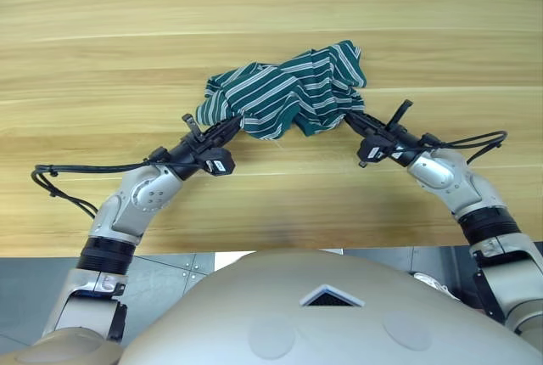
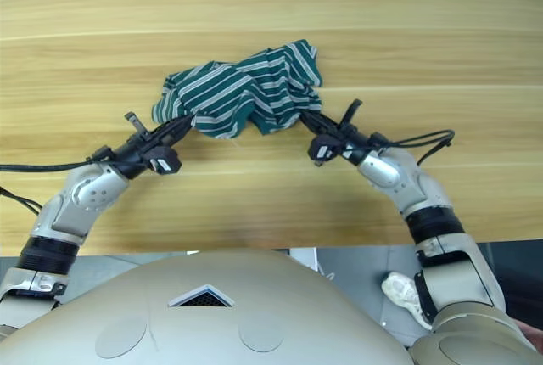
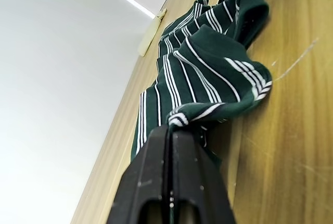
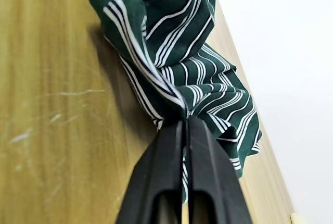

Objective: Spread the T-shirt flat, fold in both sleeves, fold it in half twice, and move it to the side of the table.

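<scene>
Left gripper (image 1: 238, 123) and right gripper (image 1: 347, 117) are each pinched tight on the crumpled T-shirt (image 1: 288, 89), bunched at centre frame on the table (image 1: 127, 8). Its long axis runs left-right between them, equally near both, so spreading likely means pulling apart.

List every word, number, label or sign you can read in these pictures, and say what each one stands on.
Nothing is legible.
Near the left pincer, the left label: white, too small to read.
Near the right pincer, the right label: white, too small to read.
T-shirt: stripes only, no print seen.
Table: wood grain, no writing.
</scene>
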{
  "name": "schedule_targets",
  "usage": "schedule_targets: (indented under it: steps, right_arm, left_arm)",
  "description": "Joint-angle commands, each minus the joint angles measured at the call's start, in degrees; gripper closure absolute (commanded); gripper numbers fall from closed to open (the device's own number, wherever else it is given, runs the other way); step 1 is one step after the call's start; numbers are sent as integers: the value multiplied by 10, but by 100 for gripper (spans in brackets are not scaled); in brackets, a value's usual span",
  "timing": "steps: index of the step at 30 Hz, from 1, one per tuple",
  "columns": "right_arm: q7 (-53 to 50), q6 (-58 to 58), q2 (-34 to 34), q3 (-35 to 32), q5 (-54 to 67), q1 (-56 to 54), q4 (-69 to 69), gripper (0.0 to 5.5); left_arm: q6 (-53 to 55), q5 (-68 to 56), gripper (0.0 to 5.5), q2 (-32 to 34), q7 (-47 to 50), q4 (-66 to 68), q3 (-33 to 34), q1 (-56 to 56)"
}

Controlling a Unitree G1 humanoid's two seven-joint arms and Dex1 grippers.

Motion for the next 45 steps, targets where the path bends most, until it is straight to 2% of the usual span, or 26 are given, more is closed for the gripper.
schedule_targets:
  steps: [1,5,10,12,14,17,20,22,23,25,28,31,33,36,40,42,45]
  right_arm:
    - [12,3,-8,-5,17,48,-5,549]
    - [55,-47,-32,-36,173,113,-84,549]
    - [119,-141,-114,-67,483,244,-258,549]
    - [141,-166,-138,-83,579,279,-320,549]
    - [166,-155,-136,-99,649,266,-348,549]
    - [191,-77,-88,-117,712,160,-328,549]
    - [172,8,3,-107,617,-25,-204,549]
    - [81,56,86,-96,482,-228,10,549]
    - [2,86,114,-86,411,-337,126,549]
    - [-153,158,154,-74,330,-528,314,549]
    - [-309,203,172,-85,285,-674,425,549]
    - [-460,139,154,-84,208,-736,428,549]
    - [-513,84,141,-79,165,-733,417,549]
    - [-418,28,138,-59,141,-648,428,549]
    - [-228,-45,105,-18,115,-496,418,549]
    - [-124,-96,75,-6,132,-408,376,549]
    - [79,-148,12,46,169,-269,294,549]
  left_arm:
    - [-15,-69,550,1,2,11,16,3]
    - [-60,-323,550,-1,-72,4,13,39]
    - [-75,-596,550,22,-193,-90,14,129]
    - [-68,-667,550,25,-229,-130,27,149]
    - [-46,-717,550,13,-250,-129,49,118]
    - [6,-739,550,-22,-248,-57,83,9]
    - [45,-708,550,-68,-235,79,107,-147]
    - [52,-635,550,-103,-204,247,103,-315]
    - [63,-597,550,-117,-172,337,99,-409]
    - [102,-517,550,-130,-58,508,85,-592]
    - [139,-453,550,-145,71,642,76,-759]
    - [67,-448,550,-148,90,664,111,-844]
    - [9,-436,550,-138,77,662,118,-846]
    - [-9,-408,550,-118,52,683,117,-747]
    - [-21,-358,550,-104,-61,694,88,-565]
    - [-53,-319,550,-92,-188,672,37,-461]
    - [-125,-299,550,-52,-386,612,-31,-323]
